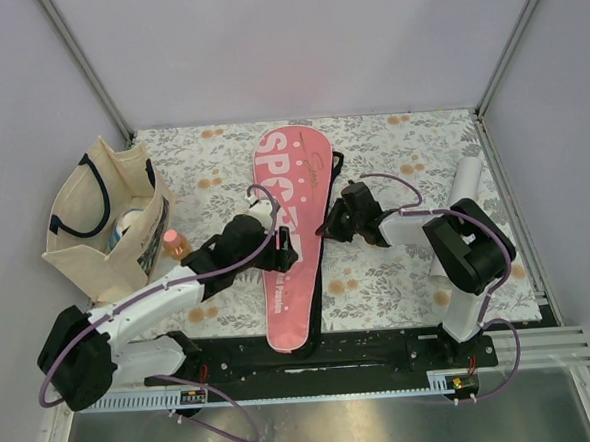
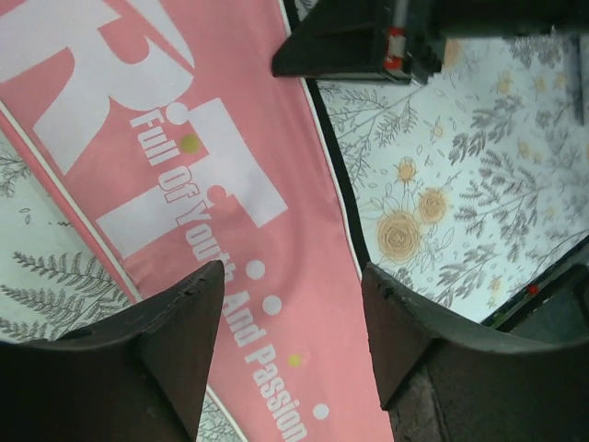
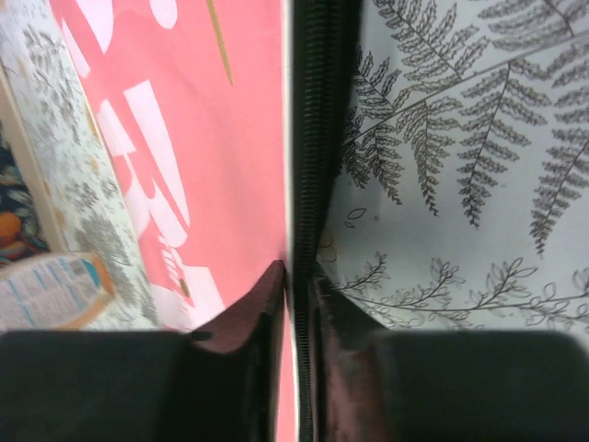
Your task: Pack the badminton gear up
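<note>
The pink "SPORT" cover [image 1: 292,196] lies lengthwise in the middle of the floral mat. My left gripper [image 1: 285,252] hovers open and empty over the cover's lettered face [image 2: 230,184], left of its black-trimmed right edge. My right gripper [image 1: 327,227] is shut on the black zipper edge [image 3: 313,138] of the cover [image 3: 230,138] on its right side. In the right wrist view the gripper [image 3: 296,272] has that edge pinched between both fingers. The long white tube [image 1: 465,186] lies at the right, partly behind my right arm. The two rackets are not in view.
A beige tote bag [image 1: 104,218] with navy handles stands at the left. A small orange bottle [image 1: 176,243] stands beside it. The floral mat [image 1: 391,145] covers the table. Grey walls close in the left, back and right. My right gripper also shows in the left wrist view [image 2: 368,46].
</note>
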You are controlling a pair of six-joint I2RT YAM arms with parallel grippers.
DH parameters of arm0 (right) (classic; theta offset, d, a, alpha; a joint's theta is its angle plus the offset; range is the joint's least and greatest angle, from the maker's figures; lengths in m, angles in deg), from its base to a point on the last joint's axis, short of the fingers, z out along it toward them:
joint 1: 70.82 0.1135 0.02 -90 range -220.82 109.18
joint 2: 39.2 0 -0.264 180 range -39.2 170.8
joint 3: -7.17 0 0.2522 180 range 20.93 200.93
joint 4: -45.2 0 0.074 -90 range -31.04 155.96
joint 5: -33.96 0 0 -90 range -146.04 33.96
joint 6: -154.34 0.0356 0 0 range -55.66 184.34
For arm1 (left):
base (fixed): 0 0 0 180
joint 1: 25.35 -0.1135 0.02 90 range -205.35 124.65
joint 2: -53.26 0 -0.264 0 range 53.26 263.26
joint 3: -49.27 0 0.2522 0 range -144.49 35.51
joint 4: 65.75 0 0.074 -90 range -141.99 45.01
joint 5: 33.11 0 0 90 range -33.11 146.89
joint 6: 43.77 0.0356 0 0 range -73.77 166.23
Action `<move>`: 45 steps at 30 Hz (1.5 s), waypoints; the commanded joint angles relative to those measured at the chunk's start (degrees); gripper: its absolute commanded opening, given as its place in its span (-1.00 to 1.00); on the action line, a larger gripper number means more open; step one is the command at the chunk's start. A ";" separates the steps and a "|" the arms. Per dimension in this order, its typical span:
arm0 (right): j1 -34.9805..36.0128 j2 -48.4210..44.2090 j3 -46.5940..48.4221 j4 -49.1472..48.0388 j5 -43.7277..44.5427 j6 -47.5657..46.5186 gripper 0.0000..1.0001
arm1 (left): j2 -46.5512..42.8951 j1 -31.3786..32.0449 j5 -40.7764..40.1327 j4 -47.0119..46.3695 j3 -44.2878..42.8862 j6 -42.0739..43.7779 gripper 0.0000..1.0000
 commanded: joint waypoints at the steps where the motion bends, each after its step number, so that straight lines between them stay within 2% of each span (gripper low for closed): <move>1: -0.24 -1.63 2.30 -0.56 0.12 4.67 -0.82 | -5.34 7.26 -9.11 3.40 -1.09 8.40 0.29; 2: -0.15 -3.12 2.12 0.49 -0.06 5.90 -1.00 | -6.13 9.29 -11.58 4.37 -1.18 9.90 0.30; 4: -0.15 -6.54 2.21 4.87 0.82 9.85 -1.00 | -7.98 13.42 -15.63 5.52 -1.27 12.89 0.32; 7: -0.15 -12.95 2.21 10.06 1.17 14.16 -1.00 | -10.35 16.68 -17.49 4.74 -0.57 18.59 0.32; 12: 0.73 -22.45 2.64 18.24 5.29 20.32 -1.00 | -16.41 23.36 -17.15 -2.88 2.94 31.07 0.37; 15: 1.87 -26.59 3.52 22.72 8.72 23.48 -1.00 | -18.70 27.23 -17.23 -7.91 5.41 34.87 0.46; 19: 3.54 -29.93 5.19 30.09 15.92 28.13 -1.00 | -17.04 29.78 -16.35 -6.96 3.31 33.56 0.52; 24: 3.72 -30.38 8.35 35.47 20.94 32.54 -1.00 | -18.52 35.23 -20.21 -6.34 3.65 32.59 0.54; 31: 3.72 -30.03 10.64 37.85 22.97 34.82 -1.00 | -18.89 36.64 -24.87 -0.54 3.21 31.62 0.57; 36: 3.63 -29.24 11.61 38.29 22.62 36.76 -1.00 | -15.64 36.91 -29.18 -4.48 6.55 35.04 0.58; 42: 3.63 -29.24 12.05 38.55 23.14 37.46 -1.00 | -10.98 37.00 -30.24 -6.25 6.81 37.16 0.51; 45: 3.63 -29.32 11.79 37.86 22.53 37.46 -1.00 | -10.01 37.00 -33.92 -7.92 7.60 37.95 0.36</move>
